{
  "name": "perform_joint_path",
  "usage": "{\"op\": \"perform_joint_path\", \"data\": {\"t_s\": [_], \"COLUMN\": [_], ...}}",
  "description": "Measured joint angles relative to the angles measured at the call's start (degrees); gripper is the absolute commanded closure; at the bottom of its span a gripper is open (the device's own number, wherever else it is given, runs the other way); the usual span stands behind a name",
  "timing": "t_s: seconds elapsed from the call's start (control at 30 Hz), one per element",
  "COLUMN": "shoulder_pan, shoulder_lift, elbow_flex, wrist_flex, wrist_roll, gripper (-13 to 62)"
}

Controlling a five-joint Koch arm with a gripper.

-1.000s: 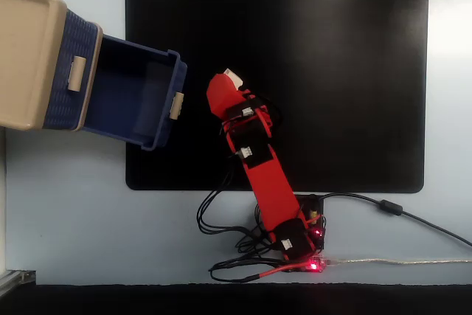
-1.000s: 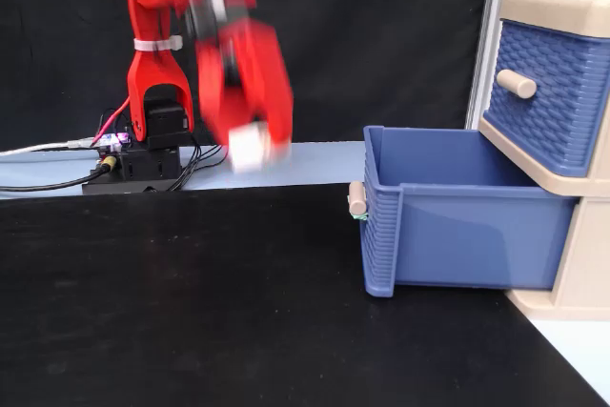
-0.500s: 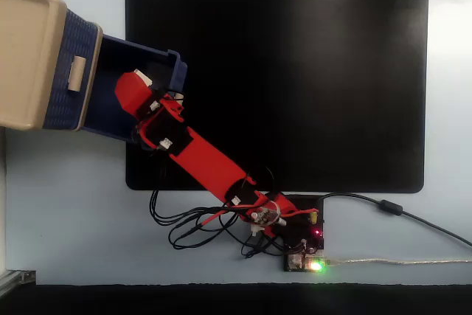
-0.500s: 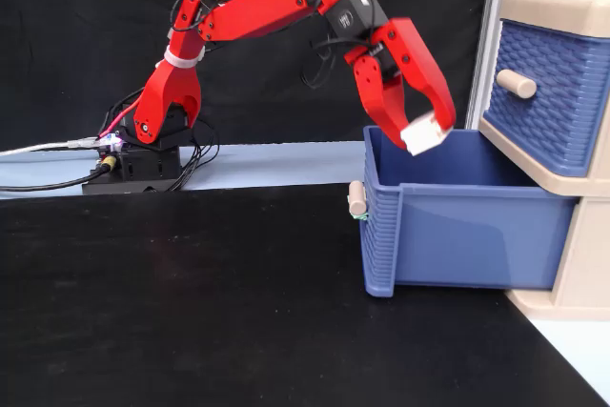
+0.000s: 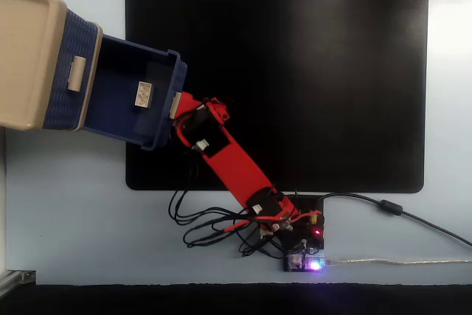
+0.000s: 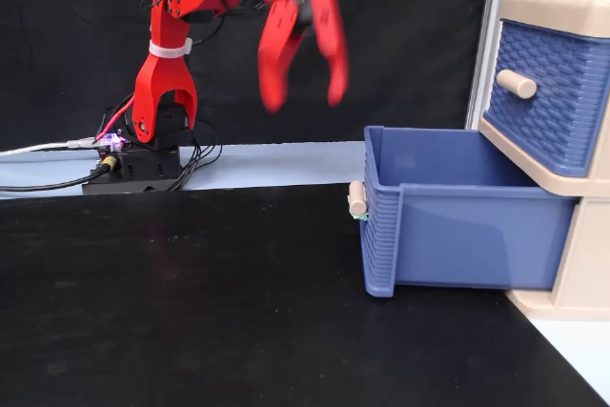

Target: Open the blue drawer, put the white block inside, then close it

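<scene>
Top-down fixed view: blue drawer (image 5: 125, 101) pulled fully out of beige cabinet (image 5: 29, 57); white block (image 5: 142, 95) lying inside on drawer floor; red arm (image 5: 228, 160) beside drawer handle (image 5: 175, 105).
Side fixed view: gripper (image 6: 303, 99) raised above mat, fingers spread, empty.

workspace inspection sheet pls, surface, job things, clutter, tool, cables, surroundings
surface: black mat on a pale blue table.
job's things: blue drawer pulled well out of the beige cabinet; white block lies inside it on the floor; its handle faces the arm. Upper drawer shut.
clutter: nothing seen.
tool: tool open, empty, fingers hanging downward, raised above the mat beside the drawer's front; blurred in a fixed view.
cables: loose black loops at the arm's base; a black lead and a pale lead run off to the right in the top-down fixed view.
surroundings: black backdrop behind the arm.
</scene>
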Motion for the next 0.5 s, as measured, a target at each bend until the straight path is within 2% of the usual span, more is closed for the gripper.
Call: {"op": "perform_joint_path", "data": {"t_s": [0.13,0.5], "shoulder_pan": [-1.0,-8.0], "shoulder_lift": [-9.0,-17.7], "elbow_flex": [0.6,-1.1], "wrist_flex": [-2.7,-14.3], "wrist_roll": [-0.9,6.1], "gripper": [15.9,15.8]}}
